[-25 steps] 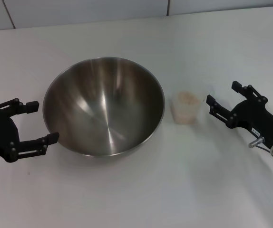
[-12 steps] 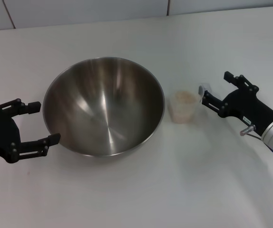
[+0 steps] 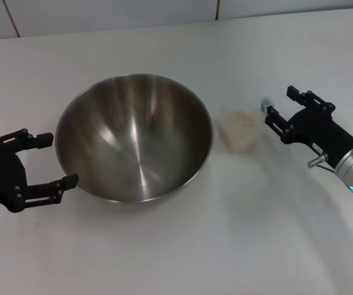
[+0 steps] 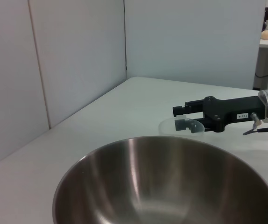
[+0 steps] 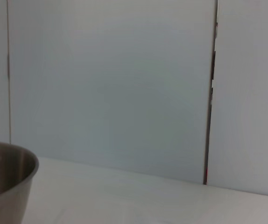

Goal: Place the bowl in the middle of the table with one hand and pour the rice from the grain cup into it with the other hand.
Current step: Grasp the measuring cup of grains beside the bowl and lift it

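Observation:
The steel bowl stands on the white table, a little left of the middle; it also shows in the left wrist view and the right wrist view. The clear grain cup with pale rice stands just right of the bowl. My right gripper is open, level with the cup, its nearer fingertip at the cup's side handle; the left wrist view shows it behind the cup. My left gripper is open at the bowl's left side.
A pale panelled wall rises behind the table's far edge. Bare tabletop lies in front of the bowl and the cup, and to the far right.
My right gripper has moved left and farther back, up to the cup's handle. The cup has shifted slightly. The left gripper and the bowl have stayed put.

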Available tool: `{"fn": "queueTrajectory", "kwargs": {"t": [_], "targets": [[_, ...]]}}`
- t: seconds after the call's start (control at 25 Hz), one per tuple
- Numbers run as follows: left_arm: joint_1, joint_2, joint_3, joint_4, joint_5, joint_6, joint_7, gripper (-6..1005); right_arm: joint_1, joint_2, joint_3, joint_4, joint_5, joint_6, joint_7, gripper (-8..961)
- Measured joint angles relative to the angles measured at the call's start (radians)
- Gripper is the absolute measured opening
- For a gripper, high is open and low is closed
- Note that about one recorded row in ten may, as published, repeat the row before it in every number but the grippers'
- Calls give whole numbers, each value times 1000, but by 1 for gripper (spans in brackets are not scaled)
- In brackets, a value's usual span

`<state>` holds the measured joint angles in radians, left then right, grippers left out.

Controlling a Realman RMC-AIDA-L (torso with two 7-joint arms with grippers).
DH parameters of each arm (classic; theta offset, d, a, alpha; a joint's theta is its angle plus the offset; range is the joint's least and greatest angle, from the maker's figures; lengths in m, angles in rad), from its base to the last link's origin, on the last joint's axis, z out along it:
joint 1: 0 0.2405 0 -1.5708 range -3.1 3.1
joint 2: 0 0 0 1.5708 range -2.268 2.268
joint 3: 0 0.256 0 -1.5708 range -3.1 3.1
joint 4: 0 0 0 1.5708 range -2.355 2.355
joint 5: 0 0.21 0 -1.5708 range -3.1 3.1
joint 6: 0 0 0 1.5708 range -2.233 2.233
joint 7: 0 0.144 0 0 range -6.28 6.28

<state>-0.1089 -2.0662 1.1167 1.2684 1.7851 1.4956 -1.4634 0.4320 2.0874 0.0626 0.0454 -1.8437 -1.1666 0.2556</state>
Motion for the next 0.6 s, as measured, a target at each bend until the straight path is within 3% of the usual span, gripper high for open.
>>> {"fn": "queueTrajectory", "kwargs": {"t": [0.48,0.6], "targets": [[-3,0,0,0,4,0,0,860,-3,0,19,47,-1,10,-68,206],[-4,0,0,0,4,2,0,860,-3,0,19,48,-1,8,-68,151]]}}
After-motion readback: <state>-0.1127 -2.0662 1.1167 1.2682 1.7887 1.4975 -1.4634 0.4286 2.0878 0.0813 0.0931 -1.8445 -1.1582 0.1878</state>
